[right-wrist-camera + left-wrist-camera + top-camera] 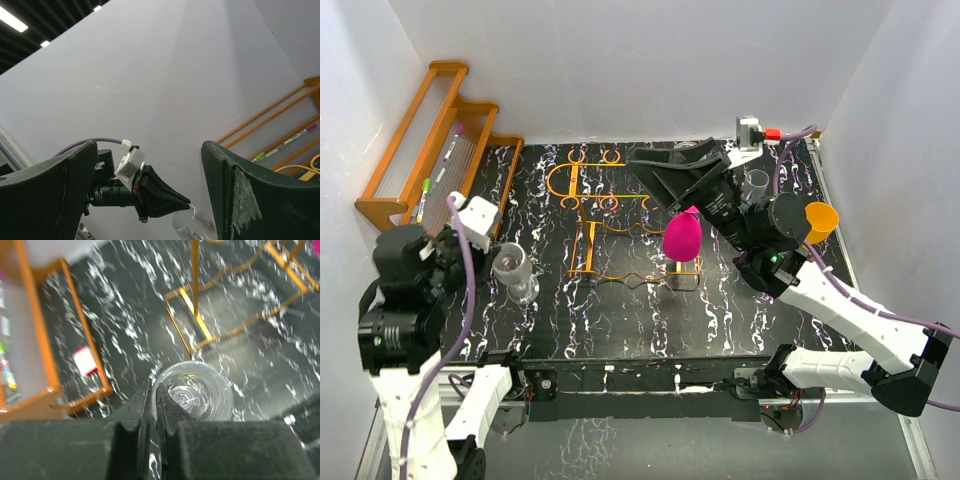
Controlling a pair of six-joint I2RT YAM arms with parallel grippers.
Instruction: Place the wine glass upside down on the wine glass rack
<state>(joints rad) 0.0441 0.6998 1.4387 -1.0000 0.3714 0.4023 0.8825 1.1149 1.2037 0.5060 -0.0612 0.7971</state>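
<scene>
The clear wine glass point(514, 270) is upright at the left of the black mat, mouth up. My left gripper point(498, 260) is shut on its rim. In the left wrist view the fingers point(150, 405) pinch the near-left wall of the glass point(200, 395), one inside and one outside. I cannot tell if its foot touches the mat. The orange-gold wire wine glass rack point(588, 215) stands right of the glass, and shows in the left wrist view point(197, 325). My right gripper point(652, 182) is open and empty, raised above the rack's right side. Its view shows the glass point(184, 226).
A pink glass point(682, 238) hangs upside down at the rack's right end. A brown wooden stepped rack point(430, 140) holding pens is at the back left. A small clear cup point(757, 183) and an orange cup point(820, 218) are at the right. White walls enclose the mat.
</scene>
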